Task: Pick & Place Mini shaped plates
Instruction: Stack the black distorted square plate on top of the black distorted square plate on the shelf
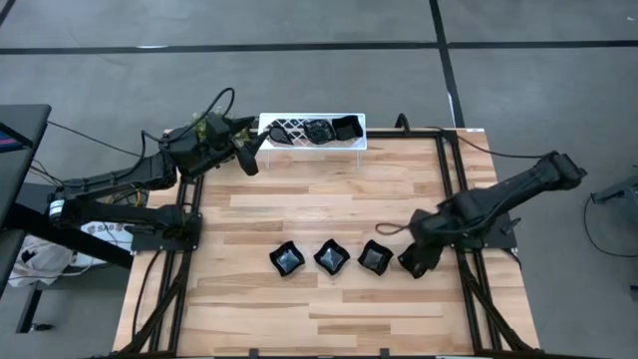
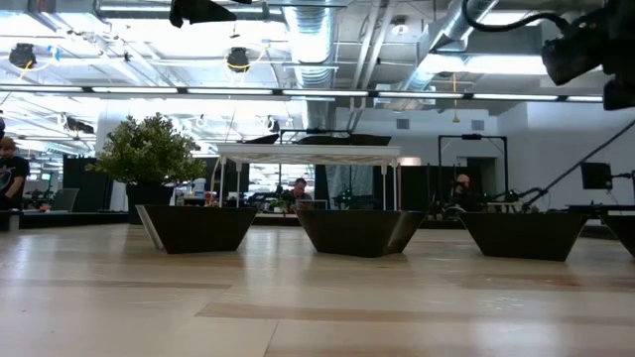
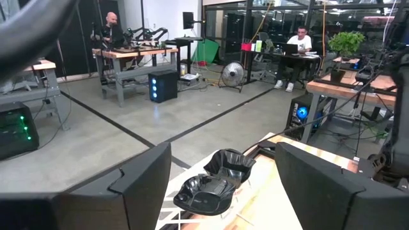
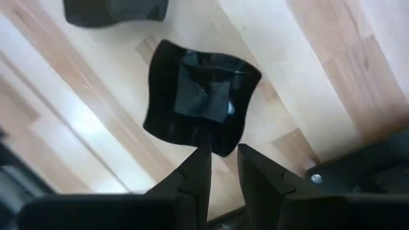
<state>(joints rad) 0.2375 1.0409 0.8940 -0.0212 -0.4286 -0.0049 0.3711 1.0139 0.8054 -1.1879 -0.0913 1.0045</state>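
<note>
Four wavy-edged square black plates stand in a row on the wooden table. Each rests on its base. My right gripper [image 1: 410, 264] hangs over the rightmost plate [image 4: 201, 96], pointing down; its fingers [image 4: 221, 167] stand a narrow gap apart above the plate's near rim, with nothing between them. More black plates [image 1: 317, 130] lie on the white rack [image 1: 274, 121] at the far edge. My left gripper [image 1: 244, 160] hovers open by the rack's left end, facing those plates [image 3: 208, 195].
A small green plant [image 2: 149, 149] stands at the far left near the rack. Dark frame rails [image 1: 469, 269] run along the table's left and right sides. Bare wood lies between the plate row and the rack, and toward the near edge. People sit at desks beyond the table.
</note>
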